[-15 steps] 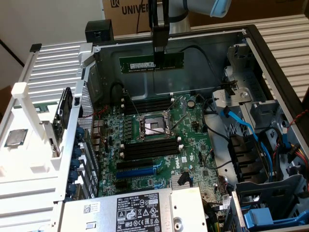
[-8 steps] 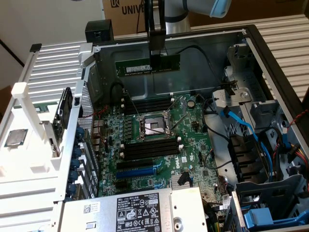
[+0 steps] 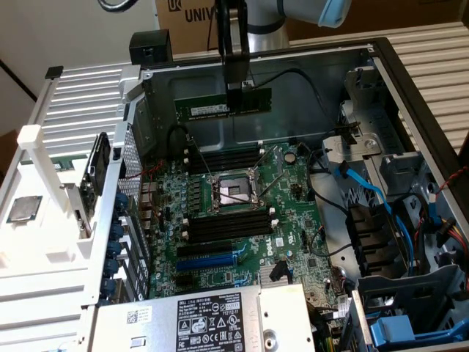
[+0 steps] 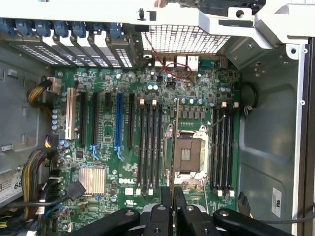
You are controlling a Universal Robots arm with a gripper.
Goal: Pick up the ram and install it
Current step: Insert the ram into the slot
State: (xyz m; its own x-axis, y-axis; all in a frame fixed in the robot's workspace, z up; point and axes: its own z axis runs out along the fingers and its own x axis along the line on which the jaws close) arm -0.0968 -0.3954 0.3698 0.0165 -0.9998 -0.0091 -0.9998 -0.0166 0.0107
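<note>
Background: cardboard box at the top of the exterior view, lettered "UNIV", the rest cut off. Below it an opened case lies flat, with the board facing up.

Grip: your fingers are closed on the ram. They pinch its top edge a little toward the exterior view's right of its middle. The stick hangs clear of the board, in the upper middle of the exterior view, in front of the case's far wall.

Axis: the ram's long axis runs across the exterior view, left to right. That is parallel to the black slots, which sit in two banks either side of the socket.

Offset: in the wrist view the ram shows edge-on as a thin line running out from between the fingers. It lies parallel to the slots and crosses the socket's edge, between the socket and one bank. My judgement: the angle already matches, and the stick is not over a slot. What separates them is a sideways shift across the slots, plus height.

Writing:
- The pale label on the ram is too small to read.
- The DELL mark on the board is legible in the wrist view.
- The black sticker at the bottom of the exterior view has print I cannot read.
</note>
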